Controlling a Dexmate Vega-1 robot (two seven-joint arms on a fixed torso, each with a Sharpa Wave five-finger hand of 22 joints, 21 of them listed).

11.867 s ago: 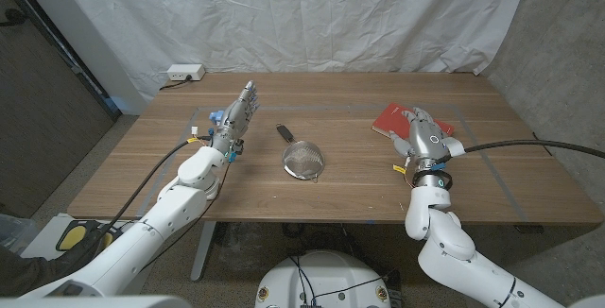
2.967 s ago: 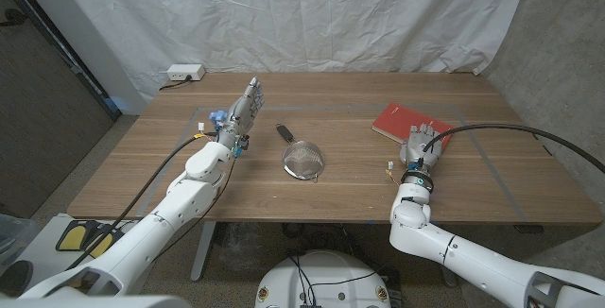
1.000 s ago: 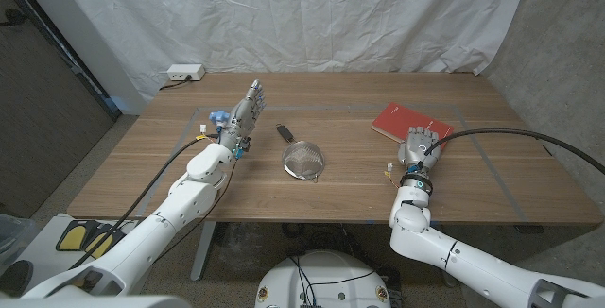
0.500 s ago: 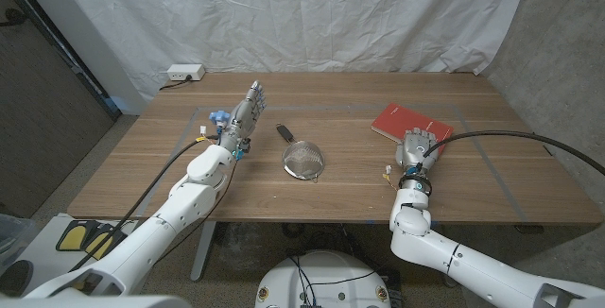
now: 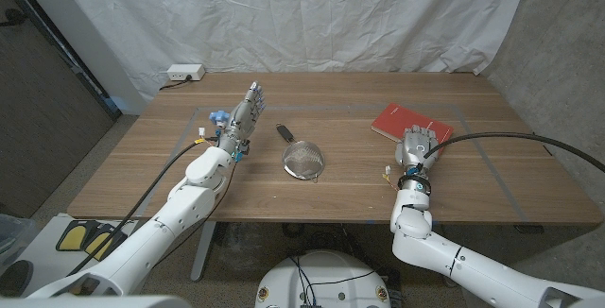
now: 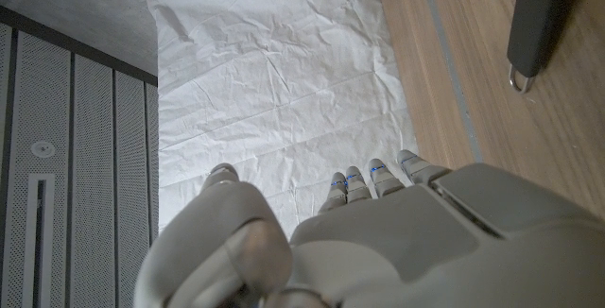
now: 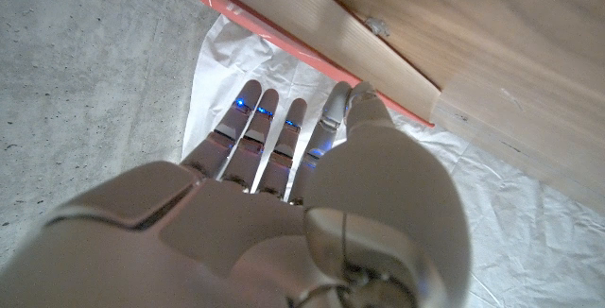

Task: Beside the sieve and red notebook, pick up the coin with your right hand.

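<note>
Lab: white backdrop sheet (image 5: 312, 15), concrete wall (image 5: 558, 34)

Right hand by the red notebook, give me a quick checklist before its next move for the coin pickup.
1. Coin located: cannot tell; no coin can be made out on the table in any view.
2. Right hand free: ok; fingers partly curled, holding nothing.
3. Right hand near red notebook: ok; fingers reach its near edge.
4. Sieve out of the way: ok; it lies mid-table, apart from the right hand.
5. Left hand clear: ok; raised, open, left of the sieve.
</note>
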